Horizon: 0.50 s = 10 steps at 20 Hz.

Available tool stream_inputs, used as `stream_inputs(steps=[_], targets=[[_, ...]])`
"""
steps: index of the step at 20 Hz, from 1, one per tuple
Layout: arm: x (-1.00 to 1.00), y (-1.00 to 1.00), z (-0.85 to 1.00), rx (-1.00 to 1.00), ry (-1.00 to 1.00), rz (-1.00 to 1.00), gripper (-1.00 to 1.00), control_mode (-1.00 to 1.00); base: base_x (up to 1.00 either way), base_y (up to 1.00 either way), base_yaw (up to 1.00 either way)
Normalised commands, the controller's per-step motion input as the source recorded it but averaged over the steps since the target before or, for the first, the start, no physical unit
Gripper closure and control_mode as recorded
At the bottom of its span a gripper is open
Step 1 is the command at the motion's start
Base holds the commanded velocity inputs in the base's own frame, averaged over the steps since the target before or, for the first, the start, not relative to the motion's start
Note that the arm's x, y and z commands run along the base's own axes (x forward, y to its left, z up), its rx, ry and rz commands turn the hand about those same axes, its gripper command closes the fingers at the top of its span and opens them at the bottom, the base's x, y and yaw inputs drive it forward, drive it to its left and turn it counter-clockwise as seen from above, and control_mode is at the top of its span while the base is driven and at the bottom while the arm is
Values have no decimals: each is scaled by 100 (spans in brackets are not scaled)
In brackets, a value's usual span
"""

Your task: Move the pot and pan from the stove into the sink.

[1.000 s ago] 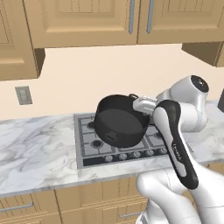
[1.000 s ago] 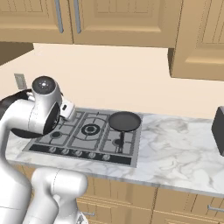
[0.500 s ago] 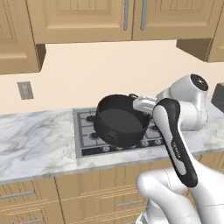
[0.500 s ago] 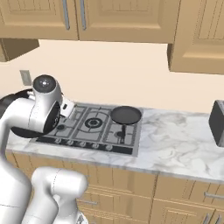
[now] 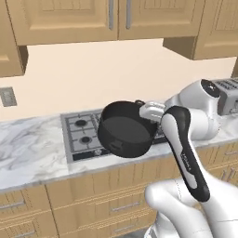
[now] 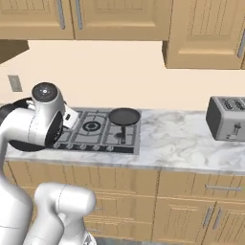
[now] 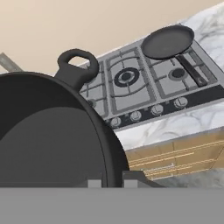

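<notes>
Left base view, gripper [image 5: 143, 110] clamped on pot [image 5: 125, 129] rim (tilted), lifted off stove [image 5: 86, 135]

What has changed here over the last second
The base has driven, so the whole scene slid sideways in both base views. The gripper stays shut on the pot, carried in the air, tilted. The pan remains on the stove.
</notes>
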Motion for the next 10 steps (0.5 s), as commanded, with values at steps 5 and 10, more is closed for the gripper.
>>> stream_inputs(steps=[5, 10], targets=[[0, 0, 0, 0, 0, 0, 100, 100, 1, -10, -50], [0, 0, 0, 0, 0, 0, 100, 100, 1, -7, -50]])
